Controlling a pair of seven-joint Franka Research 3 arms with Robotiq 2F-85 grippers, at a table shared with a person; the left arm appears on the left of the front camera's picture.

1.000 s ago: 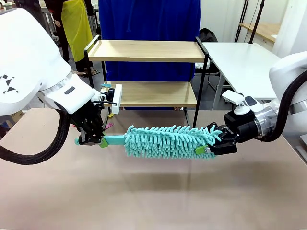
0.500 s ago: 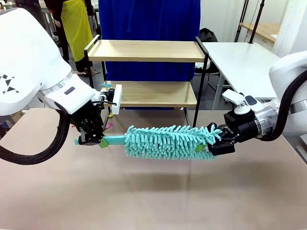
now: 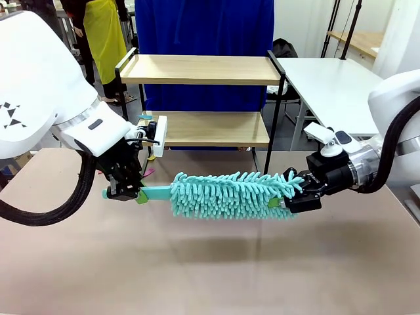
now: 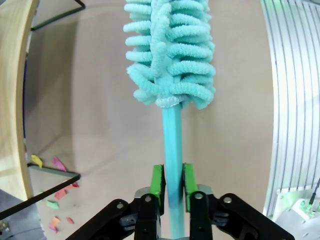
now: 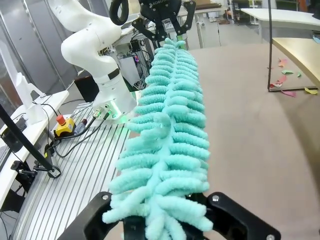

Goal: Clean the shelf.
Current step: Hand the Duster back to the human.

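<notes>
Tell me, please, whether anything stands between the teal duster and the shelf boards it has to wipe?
Nothing visible does. The duster hangs over the table, held at its tip by the right gripper. The shelf stands just behind it, the upper board bare, a small blue scrap on the lower one, their front edges open toward the duster.

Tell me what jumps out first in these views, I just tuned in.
A fluffy turquoise duster hangs level above the brown table, spanning both arms. The right gripper is shut on its fluffy tip; the left gripper has its green-padded fingers on either side of the handle. Behind stands the shelf, with coloured paper scraps on the table near its legs.
</notes>
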